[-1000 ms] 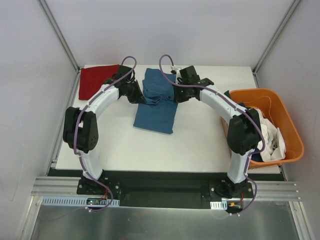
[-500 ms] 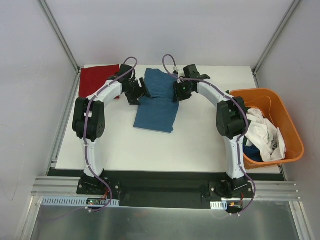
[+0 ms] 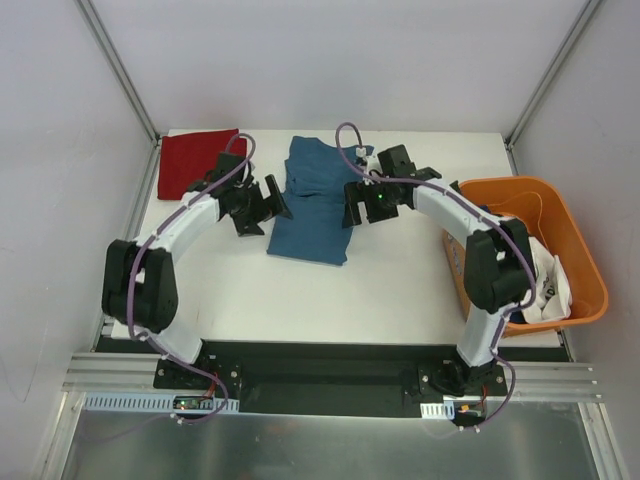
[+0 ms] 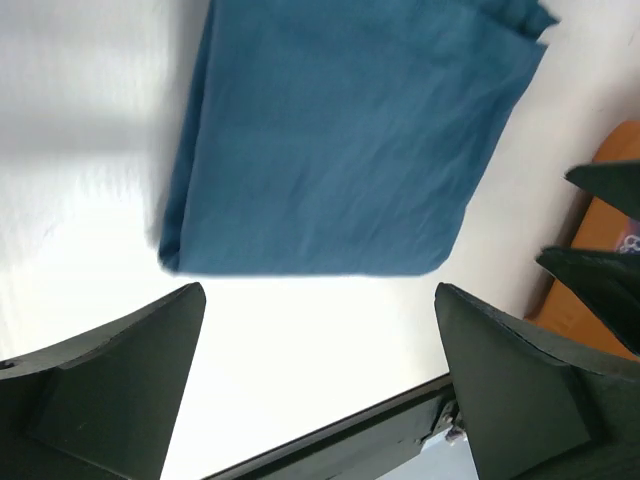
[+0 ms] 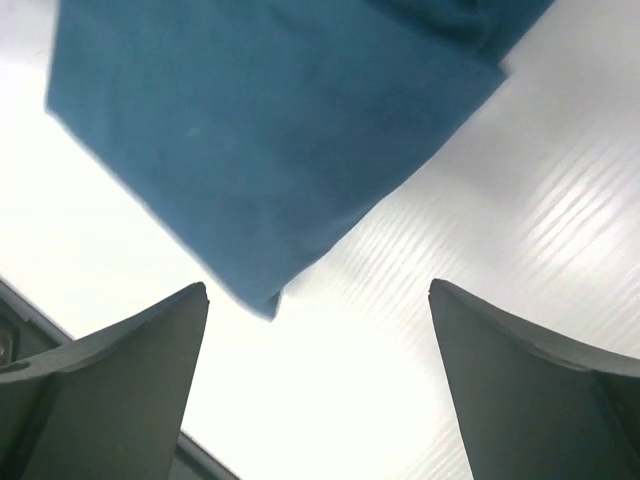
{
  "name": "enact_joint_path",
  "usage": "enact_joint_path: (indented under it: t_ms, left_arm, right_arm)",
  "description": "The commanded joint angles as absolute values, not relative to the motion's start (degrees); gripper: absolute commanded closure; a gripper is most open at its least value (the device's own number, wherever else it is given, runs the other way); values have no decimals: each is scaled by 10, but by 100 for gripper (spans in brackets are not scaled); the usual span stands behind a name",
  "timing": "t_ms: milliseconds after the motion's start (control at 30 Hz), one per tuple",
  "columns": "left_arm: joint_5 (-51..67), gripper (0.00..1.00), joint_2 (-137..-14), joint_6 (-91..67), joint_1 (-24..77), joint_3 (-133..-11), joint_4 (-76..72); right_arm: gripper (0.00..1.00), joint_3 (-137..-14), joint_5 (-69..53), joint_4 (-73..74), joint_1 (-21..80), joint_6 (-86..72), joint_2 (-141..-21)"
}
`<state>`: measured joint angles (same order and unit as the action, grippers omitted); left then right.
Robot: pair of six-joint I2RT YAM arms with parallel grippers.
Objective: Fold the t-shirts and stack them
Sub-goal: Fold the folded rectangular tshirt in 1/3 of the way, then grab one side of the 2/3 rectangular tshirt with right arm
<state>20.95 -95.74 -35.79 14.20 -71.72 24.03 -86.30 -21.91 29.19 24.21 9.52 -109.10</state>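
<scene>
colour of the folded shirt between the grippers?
Plain teal-blue t-shirt, no pattern; left wrist view shows it best.

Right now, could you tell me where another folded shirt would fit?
Bare white table runs along the near edge, in front of the folded teal-blue t-shirt, and in the far corner beside the orange plastic basket. Crowded: around that shirt, between the left pincer and right pincer.

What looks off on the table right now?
The blue t-shirt in the middle is folded unevenly: its far end is rumpled and not lined up with the near half, and the whole piece lies at a slant. The red t-shirt at far left looks flat.
</scene>
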Motion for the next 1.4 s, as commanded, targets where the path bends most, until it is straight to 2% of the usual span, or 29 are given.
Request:
enact_joint_path:
  t_ms: [0,100,300,433,633,667,800,933,1067,1333,1367]
  left_arm:
    - [170,1,-869,-372,140,-612,243]
    - [177,1,-832,-381,140,-561,242]
    - [148,1,-746,-391,131,-468,243]
    - [149,1,-687,-403,103,-419,243]
    - [158,1,-636,-410,38,-359,253]
    - [158,1,-630,-410,28,-348,258]
    - [206,1,-623,-407,-47,-341,262]
    - [209,1,-624,-403,-75,-344,265]
    - [203,1,-623,-407,-83,-343,266]
    - [195,1,-618,-409,-90,-343,268]
    - [197,1,-618,-408,-91,-344,269]
  right_arm:
    - [3,-764,-202,243,286,68,-983]
    - [4,-720,-173,229,345,111,-936]
    - [3,-717,-97,229,470,266,-919]
    - [3,-750,-105,227,494,343,-954]
    - [1,-861,-88,274,513,402,-1055]
    - [6,-880,-67,301,516,413,-1088]
    - [13,-934,-53,319,521,418,-1143]
    - [21,-955,-34,328,525,416,-1183]
    - [32,-982,-13,361,524,410,-1219]
    - [41,-983,-4,367,526,405,-1252]
    - [48,-983,-4,367,526,401,-1254]
